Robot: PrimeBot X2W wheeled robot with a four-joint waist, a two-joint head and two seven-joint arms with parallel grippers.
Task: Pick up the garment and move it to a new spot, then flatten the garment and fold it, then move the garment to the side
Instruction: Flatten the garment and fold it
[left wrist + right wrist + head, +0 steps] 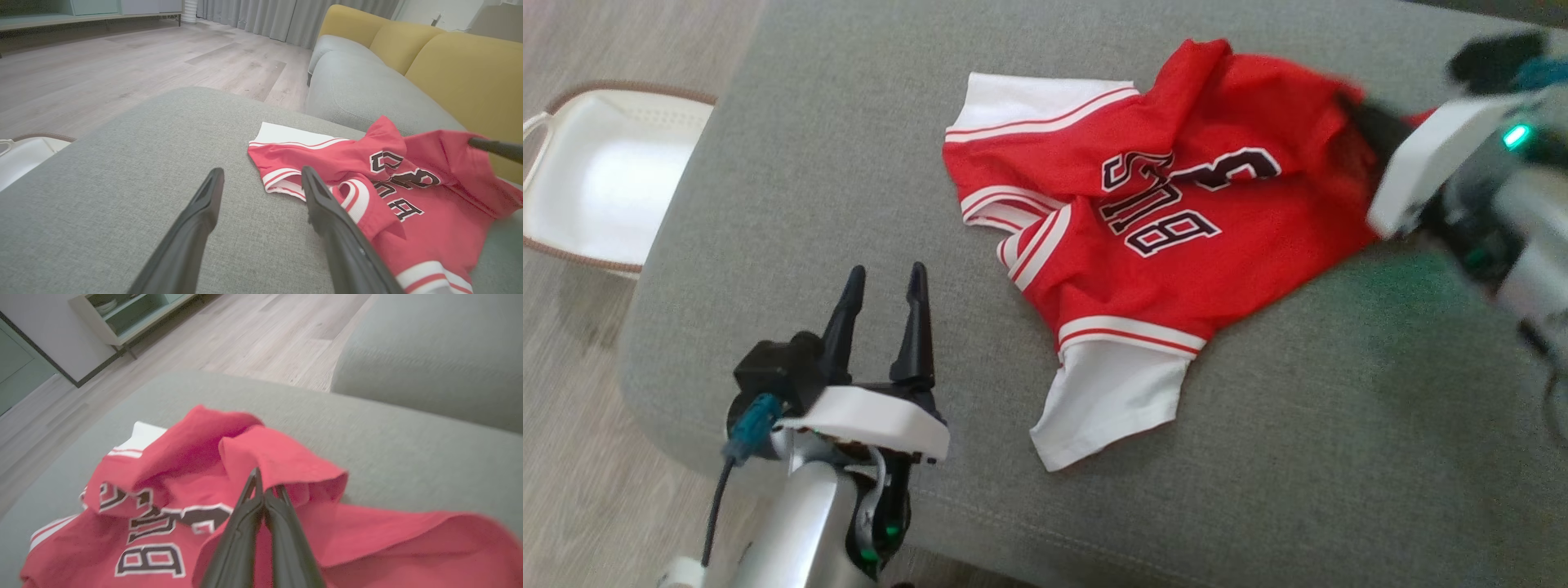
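Jersey (1143,212) crumpled on sofa (1298,457). Right hand (264,486) clenched on its 2 o'clock edge. Left hand (886,278) released, off the cloth; jersey lies at its 2 o'clock.

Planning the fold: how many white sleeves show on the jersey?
2. One sleeve at the jersey's far left corner; the other sleeve at its near edge, nearest the left gripper.
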